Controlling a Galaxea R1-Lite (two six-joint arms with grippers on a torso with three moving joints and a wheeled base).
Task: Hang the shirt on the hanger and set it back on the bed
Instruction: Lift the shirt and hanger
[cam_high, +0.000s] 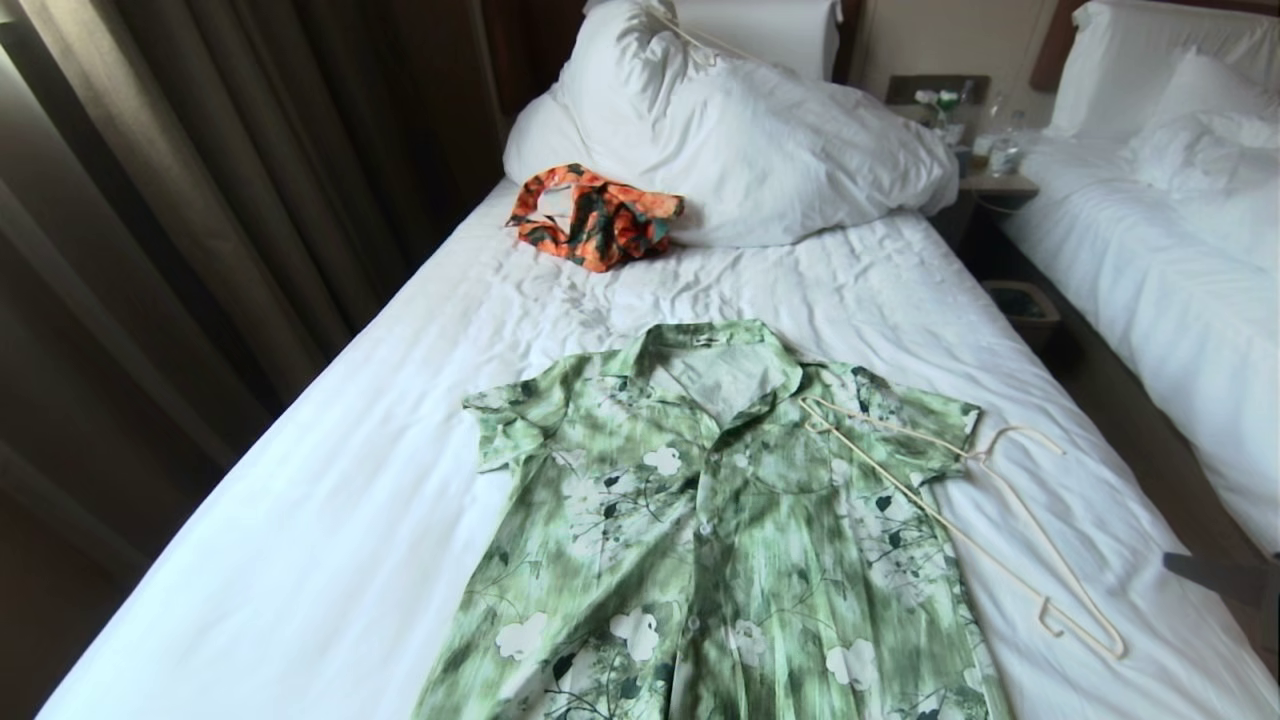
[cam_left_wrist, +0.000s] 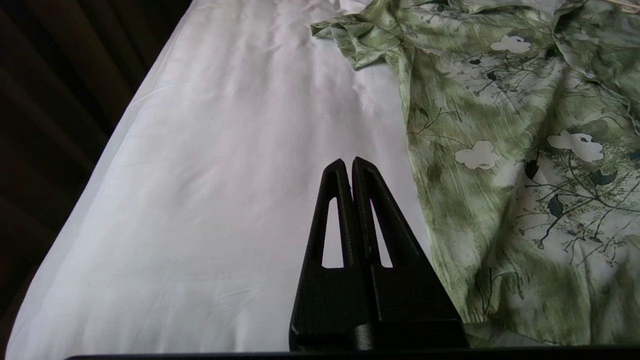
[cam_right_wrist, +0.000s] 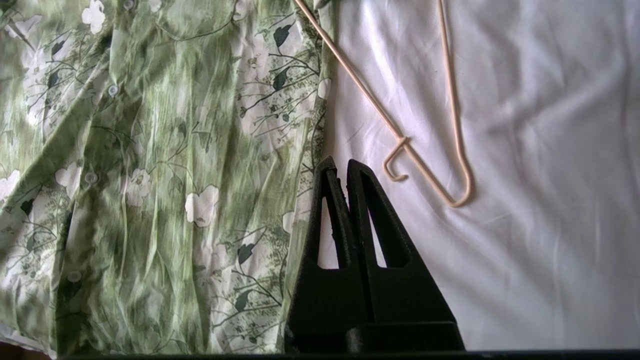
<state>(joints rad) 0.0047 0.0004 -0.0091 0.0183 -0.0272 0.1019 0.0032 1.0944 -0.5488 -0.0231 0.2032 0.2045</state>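
Head view: shirt (cam_high: 720, 530) lies flat, front up, collar toward the pillows, lower centre of the frame on the bed (cam_high: 330, 480). Hanger (cam_high: 960, 520) lies at centre right, one end over the shirt's shoulder, the rest on the sheet. Orange-and-green garment (cam_high: 595, 215) at upper centre, against a white pillow (cam_high: 760, 140). Left gripper (cam_left_wrist: 348, 167): fingers pressed together, empty, over bare sheet beside the shirt. Right gripper (cam_right_wrist: 340, 167): fingers pressed together, empty, over the shirt's edge near the hanger's end
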